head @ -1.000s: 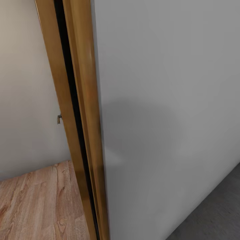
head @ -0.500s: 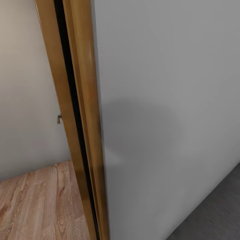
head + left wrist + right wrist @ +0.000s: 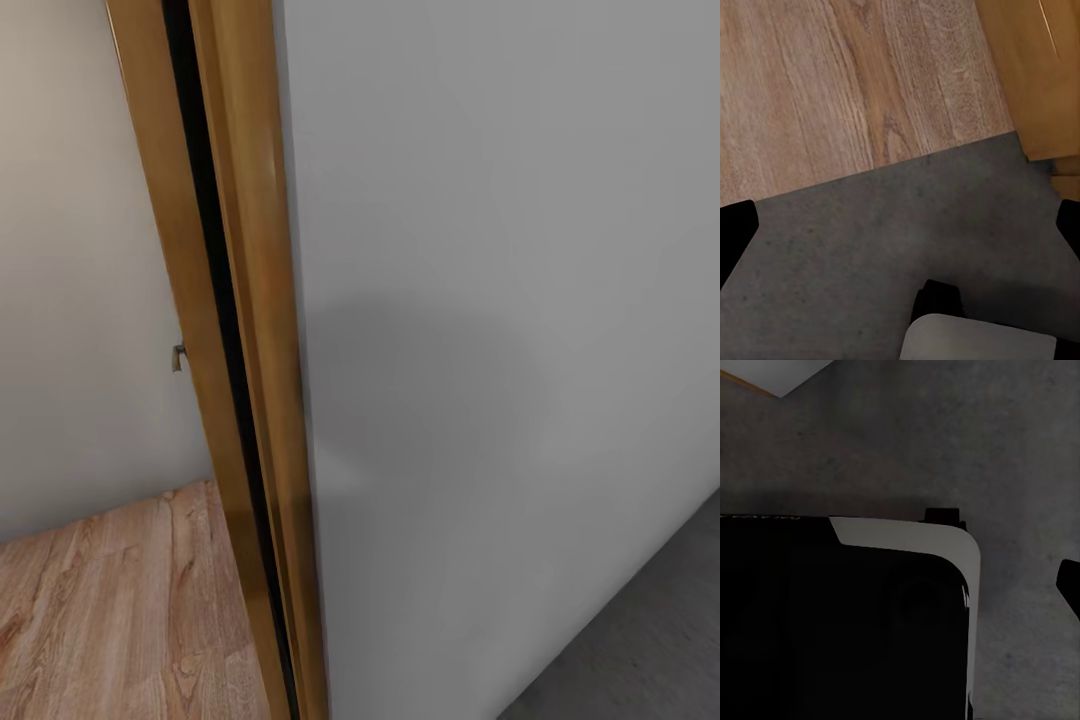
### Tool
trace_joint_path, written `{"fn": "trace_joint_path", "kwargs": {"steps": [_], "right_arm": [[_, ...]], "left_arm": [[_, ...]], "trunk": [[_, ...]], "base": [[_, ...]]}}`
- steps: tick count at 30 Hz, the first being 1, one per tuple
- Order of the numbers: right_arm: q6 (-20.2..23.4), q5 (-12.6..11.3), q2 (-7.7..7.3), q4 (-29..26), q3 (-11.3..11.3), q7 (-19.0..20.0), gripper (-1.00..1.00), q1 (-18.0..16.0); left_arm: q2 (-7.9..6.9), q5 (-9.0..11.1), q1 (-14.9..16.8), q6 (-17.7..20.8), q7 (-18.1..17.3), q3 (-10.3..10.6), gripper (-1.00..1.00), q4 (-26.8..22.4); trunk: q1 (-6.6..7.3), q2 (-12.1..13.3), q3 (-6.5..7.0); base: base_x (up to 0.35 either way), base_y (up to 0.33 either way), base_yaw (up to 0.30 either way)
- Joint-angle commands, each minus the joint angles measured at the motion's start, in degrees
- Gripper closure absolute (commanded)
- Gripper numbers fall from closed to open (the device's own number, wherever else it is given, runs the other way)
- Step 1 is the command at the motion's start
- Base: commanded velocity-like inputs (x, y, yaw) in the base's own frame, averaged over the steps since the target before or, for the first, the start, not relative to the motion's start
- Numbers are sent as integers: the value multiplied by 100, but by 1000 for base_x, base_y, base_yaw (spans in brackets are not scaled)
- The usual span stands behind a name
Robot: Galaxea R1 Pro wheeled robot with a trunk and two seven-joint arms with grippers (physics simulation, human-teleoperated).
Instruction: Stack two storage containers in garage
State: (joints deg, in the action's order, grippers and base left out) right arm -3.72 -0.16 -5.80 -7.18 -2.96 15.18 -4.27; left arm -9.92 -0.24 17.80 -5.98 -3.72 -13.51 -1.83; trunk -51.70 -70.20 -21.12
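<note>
A grey-white wall (image 3: 500, 350) is taking up most of the head view, w/ a soft shadow lying across its middle. Just beside the wall a golden wood door frame (image 3: 250, 350) is running top to bottom, a dark slit showing along it. Beyond the frame a paler wall (image 3: 80, 300) is standing, w/ a small metal bit (image 3: 178, 357) sticking out beside the frame. Light wood planks (image 3: 110, 620) are lying at the frame's base on that side; dark concrete floor (image 3: 640, 640) is showing on the other side of the wall.

Left wrist view is showing what head view isn't: the seam where planks (image 3: 855, 75) are meeting the concrete (image 3: 870, 240), near the frame's foot (image 3: 1035, 67). Right wrist view is giving concrete (image 3: 945, 435) and the robot's black-and-white base (image 3: 832, 615).

Left gripper (image 3: 900, 225): dark fingertips (image 3: 735, 232) are sitting wide apart at opposite picture edges, nothing between them, touching nothing. Right gripper: just one dark fingertip (image 3: 1069, 585) is peeking in, so can't tell its spread.
</note>
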Motion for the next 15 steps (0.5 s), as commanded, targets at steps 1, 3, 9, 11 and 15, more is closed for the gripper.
{"fn": "trace_joint_path", "kwargs": {"steps": [1,3,9,11,15], "right_arm": [[-15,-1,-1,6,-32,29,-100,-4],[-15,-1,-1,6,-31,29,-100,-4],[-15,-1,-1,6,-31,29,-100,-5],[-15,-1,-1,6,-30,29,-100,-5],[-15,-1,-1,6,-31,29,-100,-6]], "left_arm": [[-1,-2,4,-17,-26,-38,-100,7],[-1,-2,4,-17,-25,-38,-100,7],[-1,-2,4,-17,-29,-38,-100,7],[-1,1,4,-17,-30,-38,-100,7],[-1,0,4,-17,-31,-38,-100,7]], "trunk": [[0,-4,-6],[0,-4,-6],[0,-4,-6],[0,-4,-6],[0,-4,-6]], "base": [[-123,0,0],[-185,0,0],[-179,0,0],[-61,0,0],[-32,0,0]]}}
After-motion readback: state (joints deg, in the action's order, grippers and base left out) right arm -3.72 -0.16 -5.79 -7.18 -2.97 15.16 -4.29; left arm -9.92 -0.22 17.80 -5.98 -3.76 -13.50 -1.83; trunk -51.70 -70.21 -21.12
